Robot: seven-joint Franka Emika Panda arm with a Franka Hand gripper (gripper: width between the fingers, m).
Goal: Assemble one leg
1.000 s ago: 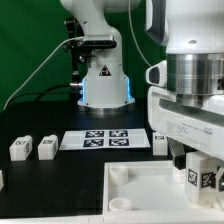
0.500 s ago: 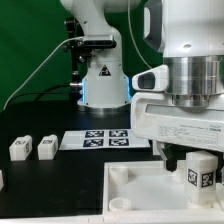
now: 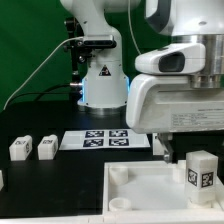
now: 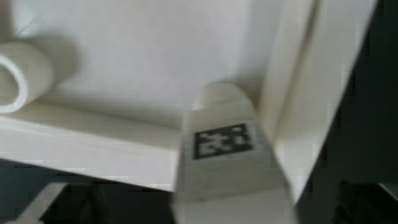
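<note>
The leg (image 3: 201, 172) planted, job nearly done!
It stands upright on the panel (image 3: 130, 196) just under the pincer (image 3: 188, 146); spread or pinching, I cannot tell. Tightening may remain.

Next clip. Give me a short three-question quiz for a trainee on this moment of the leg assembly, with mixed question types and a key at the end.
1. True or false: a leg stands upright on the white panel.
2. How many loose legs lie side by side on the table, at the exterior view's left of the marker board? A one, B two, C five.
3. Fill in: the panel's corner socket is ___ (filled/empty).
Key: 1 true; 2 B; 3 filled.
</note>
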